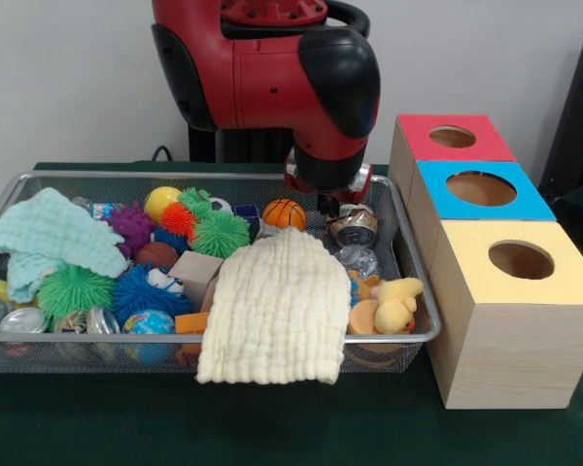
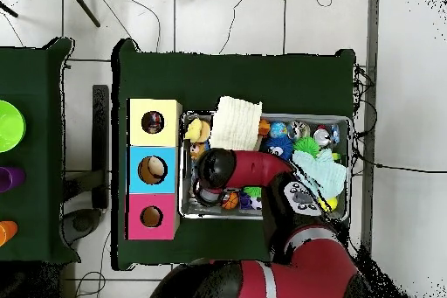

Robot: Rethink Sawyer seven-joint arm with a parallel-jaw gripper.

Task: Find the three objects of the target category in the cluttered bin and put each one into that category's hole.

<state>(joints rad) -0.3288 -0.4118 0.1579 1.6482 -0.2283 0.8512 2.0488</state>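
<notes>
Front view shows the red-and-black gripper (image 1: 327,201), its finger state unclear, just above a crushed silver metal can (image 1: 354,225) near the wire mesh bin's (image 1: 415,277) far right corner, probably light, stiff and slippery, best pinched across its dented sides.

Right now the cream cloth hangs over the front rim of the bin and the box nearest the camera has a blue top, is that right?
Not quite. The front view shows the cream cloth hanging over the bin's front rim, but the nearest box has a yellow top. The blue-topped box is the middle one.
</notes>
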